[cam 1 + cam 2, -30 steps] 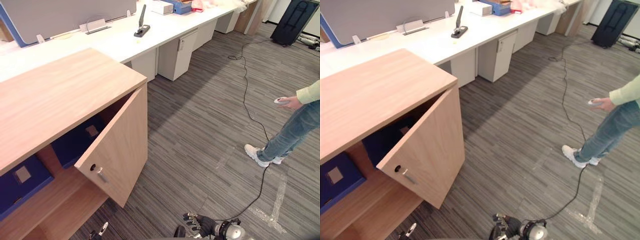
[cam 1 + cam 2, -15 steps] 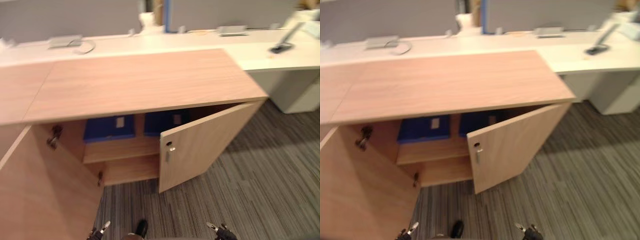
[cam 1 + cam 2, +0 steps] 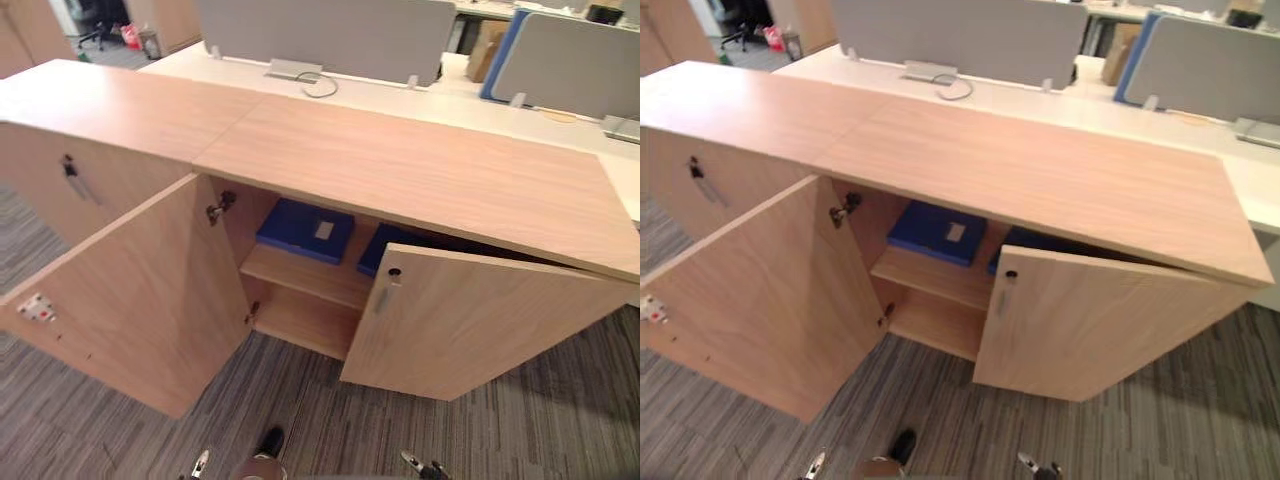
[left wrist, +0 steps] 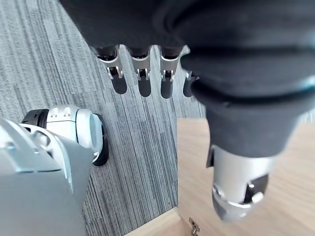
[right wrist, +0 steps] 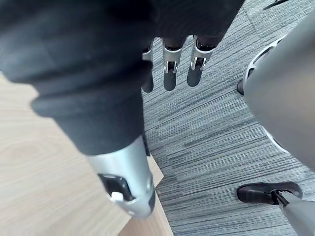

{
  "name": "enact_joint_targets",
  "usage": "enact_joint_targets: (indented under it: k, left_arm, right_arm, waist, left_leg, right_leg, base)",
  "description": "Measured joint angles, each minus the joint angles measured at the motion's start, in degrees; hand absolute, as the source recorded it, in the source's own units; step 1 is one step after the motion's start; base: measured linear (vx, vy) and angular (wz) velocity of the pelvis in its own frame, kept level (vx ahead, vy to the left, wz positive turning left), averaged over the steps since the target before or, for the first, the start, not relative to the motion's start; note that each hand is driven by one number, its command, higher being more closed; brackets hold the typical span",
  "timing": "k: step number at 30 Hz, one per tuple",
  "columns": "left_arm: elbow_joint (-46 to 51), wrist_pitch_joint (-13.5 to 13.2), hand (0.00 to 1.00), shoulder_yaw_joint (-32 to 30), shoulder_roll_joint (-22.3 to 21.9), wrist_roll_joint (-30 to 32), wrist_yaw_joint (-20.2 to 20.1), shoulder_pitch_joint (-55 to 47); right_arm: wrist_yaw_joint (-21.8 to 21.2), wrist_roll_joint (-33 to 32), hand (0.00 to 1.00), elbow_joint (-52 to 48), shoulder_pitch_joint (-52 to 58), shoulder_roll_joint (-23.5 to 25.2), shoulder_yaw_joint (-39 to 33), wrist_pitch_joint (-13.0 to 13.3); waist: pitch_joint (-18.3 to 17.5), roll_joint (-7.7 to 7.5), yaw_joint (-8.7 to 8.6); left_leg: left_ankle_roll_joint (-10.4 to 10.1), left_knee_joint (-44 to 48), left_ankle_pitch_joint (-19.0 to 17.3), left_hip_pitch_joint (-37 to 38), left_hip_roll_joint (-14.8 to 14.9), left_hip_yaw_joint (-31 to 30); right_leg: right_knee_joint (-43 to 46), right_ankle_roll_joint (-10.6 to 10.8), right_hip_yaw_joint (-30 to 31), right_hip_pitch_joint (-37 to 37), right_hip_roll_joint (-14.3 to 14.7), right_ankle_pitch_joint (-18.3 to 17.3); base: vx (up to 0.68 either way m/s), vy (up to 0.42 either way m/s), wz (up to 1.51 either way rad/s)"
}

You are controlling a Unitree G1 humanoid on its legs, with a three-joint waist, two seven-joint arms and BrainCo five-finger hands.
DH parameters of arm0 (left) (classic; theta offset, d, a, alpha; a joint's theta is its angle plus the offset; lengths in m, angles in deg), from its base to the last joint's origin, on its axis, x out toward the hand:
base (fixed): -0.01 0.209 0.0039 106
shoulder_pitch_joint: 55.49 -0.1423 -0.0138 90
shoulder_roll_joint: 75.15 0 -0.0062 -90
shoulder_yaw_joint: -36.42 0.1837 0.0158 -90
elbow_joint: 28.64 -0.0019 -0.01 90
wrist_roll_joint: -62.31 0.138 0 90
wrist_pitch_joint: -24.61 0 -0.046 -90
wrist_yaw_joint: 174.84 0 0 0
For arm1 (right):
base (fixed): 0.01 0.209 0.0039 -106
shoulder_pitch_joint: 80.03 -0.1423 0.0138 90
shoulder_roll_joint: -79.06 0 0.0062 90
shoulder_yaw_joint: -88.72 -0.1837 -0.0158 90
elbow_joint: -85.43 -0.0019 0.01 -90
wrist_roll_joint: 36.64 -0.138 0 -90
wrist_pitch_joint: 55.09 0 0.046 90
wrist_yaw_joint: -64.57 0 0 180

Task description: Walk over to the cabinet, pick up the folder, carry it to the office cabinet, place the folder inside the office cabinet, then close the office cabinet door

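A light wooden cabinet stands in front of me with both doors swung open: the left door wide, the right door partly. On its upper shelf lies a blue folder with a small white label. A second blue folder lies beside it, half hidden behind the right door. My left hand hangs low over the carpet with straight fingers, holding nothing. My right hand hangs the same way, empty, near the cabinet's wood.
Joined to the cabinet on the left is another wooden unit, its door shut. Behind both runs a white desk with grey divider panels. Striped grey carpet lies between me and the open doors.
The camera has swung left: the person has left the view, and the cabinet's open front now faces me. Both hands stay low and empty.
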Motion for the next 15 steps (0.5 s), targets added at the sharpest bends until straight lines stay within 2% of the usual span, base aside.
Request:
enact_joint_targets:
  k: [1,2,3,4,5,6,7,8,9,10,11,12,13,14,15]
  left_arm:
    - [0.04,0.06,0.0,0.16,0.02,-0.02,0.0,0.01]
    - [0.26,0.15,0.0,0.58,0.09,-0.13,-0.02,0.22]
    - [0.33,0.18,0.0,0.8,0.28,-0.77,-0.01,0.6]
    - [0.38,0.21,0.0,0.82,0.59,-0.98,-0.01,0.86]
    - [0.99,0.3,0.0,0.71,0.55,-1.03,0.03,1.88]
    - [1.19,0.38,0.0,0.65,-0.26,-1.04,0.09,1.49]
    - [1.21,0.48,0.0,0.8,-1.05,-0.99,0.19,0.84]
    - [1.44,0.54,0.0,1.86,-1.4,-0.9,0.16,-0.19]
    - [1.67,0.7,0.0,3.8,0.05,-0.63,-0.12,1.38]
    - [1.79,0.67,0.0,5.1,1.23,-0.28,-0.17,2.2]
    - [1.65,0.72,0.0,5.52,2.36,0.98,-0.23,2.59]
    - [0.26,0.92,0.0,5.64,2.66,1.86,-0.26,1.33]
    - [-0.56,1.15,0.0,5.81,2.7,2.03,-0.31,1.0]
    - [-1.11,1.45,0.0,7.57,3.44,2.36,-0.45,1.22]
    - [-1.08,1.48,0.0,8.72,3.86,2.63,-0.74,1.15]
  right_arm:
    - [0.01,0.71,0.0,-0.14,0.0,0.01,0.0,0.0]
    - [0.02,2.16,0.0,-0.56,0.0,0.07,-0.06,0.01]
    - [0.06,3.3,0.0,-0.6,0.04,0.15,-0.27,0.02]
    - [0.06,3.73,0.0,-0.48,0.04,0.18,-0.24,0.02]
    - [0.07,4.14,0.0,-0.32,0.15,-0.27,-0.37,-0.11]
    - [0.08,4.83,0.0,-0.63,0.09,-1.12,-0.65,-0.06]
    - [0.08,5.02,0.0,-1.19,0.01,-1.86,-1.22,-0.08]
    - [0.12,4.88,0.0,-1.72,0.35,-2.57,-2.98,-0.08]
    - [0.14,4.97,0.0,-1.25,0.07,-2.13,-4.71,-0.39]
    - [0.13,5.04,0.0,-0.63,0.25,-1.37,-4.83,-0.43]
    - [0.1,5.37,0.0,0.64,-0.61,-1.24,-5.37,-0.38]
    - [-0.06,5.75,0.0,0.9,-0.9,-1.25,-6.69,-0.3]
    - [-0.07,5.76,0.0,0.91,-1.12,-1.67,-7.03,-0.1]
    - [-0.05,5.78,0.0,2.04,-1.52,-1.48,-7.01,-0.6]
    - [-0.22,5.78,0.0,2.18,-1.37,-0.99,-6.95,-0.73]
  waist:
    - [0.25,0.16,0.0]
    - [1.45,0.61,-0.21]
    - [2.02,0.59,-0.82]
    - [2.23,-0.17,-1.24]
    - [2.79,0.32,-1.43]
    - [3.13,1.83,-1.35]
    - [3.21,3.45,-1.29]
    - [2.89,6.19,-1.59]
    - [3.6,4.72,-2.12]
    - [3.73,2.41,-2.48]
    - [3.91,1.78,-1.54]
    - [3.11,3.64,-1.4]
    - [3.01,4.02,-1.66]
    - [3.18,2.56,-1.82]
    - [2.75,1.72,-1.89]
  left_leg:
    - [0.05,-0.01,0.09,-0.17,0.02,-0.63]
    - [0.89,0.47,-0.63,-0.88,0.4,1.22]
    - [2.95,1.47,-2.08,-2.19,1.61,7.22]
    - [3.94,3.21,-2.89,-2.99,2.04,10.72]
    - [5.63,17.35,-7.15,-9.27,4.26,21.9]
    - [6.58,28.71,-10.84,-12.27,7.56,29.18]
    - [7.85,37.31,-13.74,-13.27,10.46,33.97]
    - [7.69,37.42,-17.86,-12.69,11.52,37.27]
    - [7.61,32.58,-17.31,-12.25,7.82,35.76]
    - [8.38,30.0,-15.66,-11.4,5.42,35.72]
    - [8.52,35.45,-19.3,-11.54,7.59,41.01]
    - [6.72,37.32,-23.43,-9.15,10.23,41.91]
    - [8.26,35.34,-24.38,-8.28,9.09,41.44]
    - [8.34,29.58,-21.39,-6.14,5.54,40.68]
    - [9.02,22.87,-17.76,-3.87,3.22,40.16]
  right_leg:
    - [0.21,-0.09,-0.77,0.22,0.19,0.09]
    - [0.54,-0.18,-2.35,1.15,0.12,0.16]
    - [0.39,-0.4,-4.7,1.88,0.17,0.39]
    - [-0.17,-0.56,-5.96,1.83,-0.43,0.54]
    - [-0.75,-0.67,-7.94,2.02,-0.79,0.4]
    - [-0.49,-0.62,-8.46,2.08,-0.42,0.35]
    - [0.13,-0.1,-8.38,2.35,0.24,0.03]
    - [2.06,0.79,-8.61,2.25,1.35,-1.98]
    - [2.66,-0.35,-8.57,1.38,0.56,-3.75]
    - [1.21,-1.16,-8.13,1.32,-0.83,-3.24]
    - [-0.52,-0.1,-10.17,1.64,-1.84,-0.95]
    - [-0.92,1.14,-10.4,2.71,-0.74,-0.2]
    - [-1.18,1.42,-10.83,2.95,-0.49,0.06]
    - [-1.47,-0.26,-11.13,2.46,-2.44,1.44]
    - [-2.33,-2.05,-10.76,1.96,-2.95,2.81]
  base:
    - [-0.04,-0.074,0.49]
    - [-0.09,-0.039,0.78]
    - [-0.1,-0.028,0.89]
    - [-0.1,0.004,0.97]
    - [-0.06,0.046,0.6]
    - [-0.02,0.087,0.35]
    - [0.05,0.161,0.23]
    - [0.08,0.185,0.93]
    - [0.06,0.144,1.3]
    - [0.05,0.086,1.34]
    - [0.11,0.106,0.69]
    - [0.16,0.147,0.53]
    - [0.13,0.15,0.5]
    - [0.07,0.087,0.65]
    - [0.04,0.04,0.82]
